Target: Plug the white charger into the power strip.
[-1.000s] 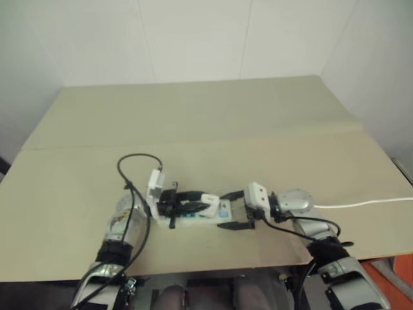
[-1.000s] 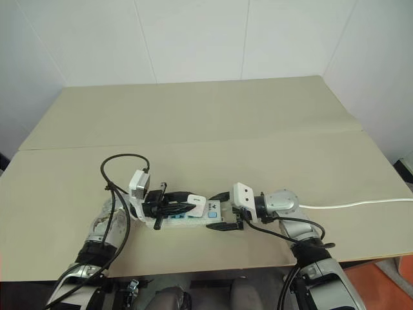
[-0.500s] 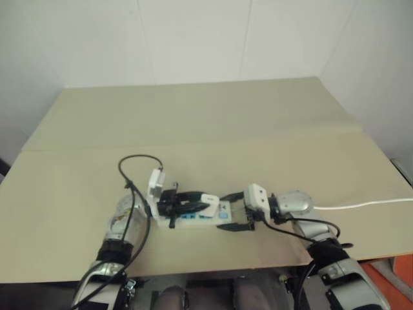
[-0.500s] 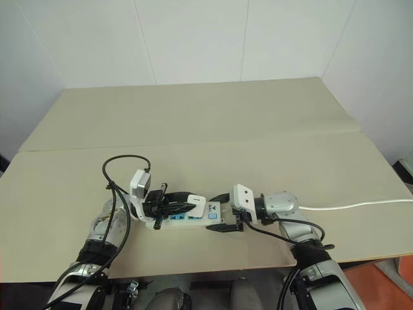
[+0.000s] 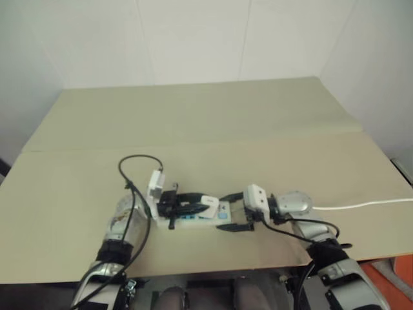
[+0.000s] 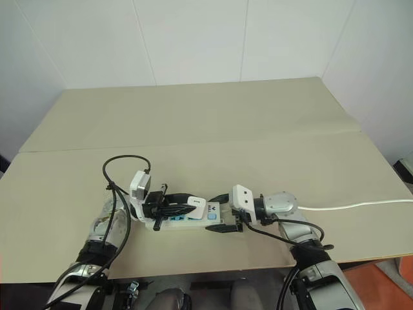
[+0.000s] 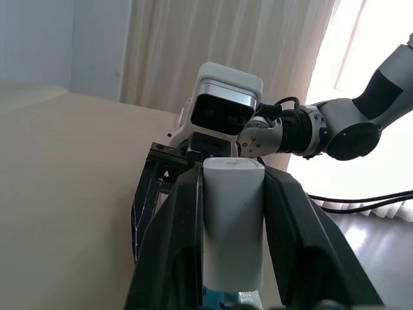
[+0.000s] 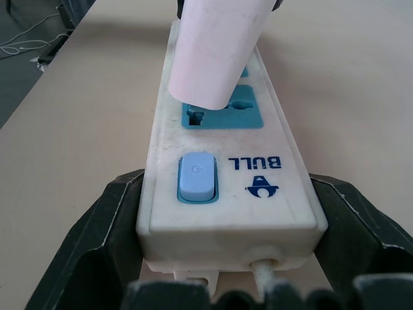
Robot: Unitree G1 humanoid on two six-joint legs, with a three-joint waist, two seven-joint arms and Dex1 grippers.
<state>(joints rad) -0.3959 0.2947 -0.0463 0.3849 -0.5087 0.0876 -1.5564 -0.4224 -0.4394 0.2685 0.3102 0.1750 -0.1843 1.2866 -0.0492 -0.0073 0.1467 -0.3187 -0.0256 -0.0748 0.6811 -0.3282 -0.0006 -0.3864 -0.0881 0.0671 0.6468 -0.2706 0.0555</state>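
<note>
A: From the head view, where do things stand?

B: Low in the frame, a little left of centre, the power strip [image 6: 187, 221] lies on the tan surface [image 6: 213, 129]. The left claw [image 6: 197, 206] reaches in from the left, pinching the white charger [image 6: 196, 206] above the strip. The right claw [image 6: 222, 212] comes from the right and straddles the strip's end, one finger on each side. A thin white cable [image 6: 355, 206] runs off to the right edge.

A: And the left wrist view?

B: The white charger [image 7: 232, 223] stands mid-frame between two black fingers [image 7: 171, 252] that press its flanks. It looks squarely held. Past it is the right claw's white camera box [image 7: 222, 110].

A: The right wrist view?

B: That is the useful one. The power strip [image 8: 226, 155] runs up the centre, its small blue switch [image 8: 195, 174] nearest, then a blue socket [image 8: 222, 106]. The charger [image 8: 216, 48] comes down from the top of the frame, tilted, its lower edge over that socket. I can't tell whether the prongs have entered. The right claw's fingers [image 8: 106, 219] sit against both sides of the strip, bracing it.

A: So how to finish well?

B: My judgement: bring the charger upright first, so the prongs meet the slots straight, then push down evenly. The right claw should hold the strip firm. Pressing while tilted risks jamming a prong or shoving the strip aside.
</note>
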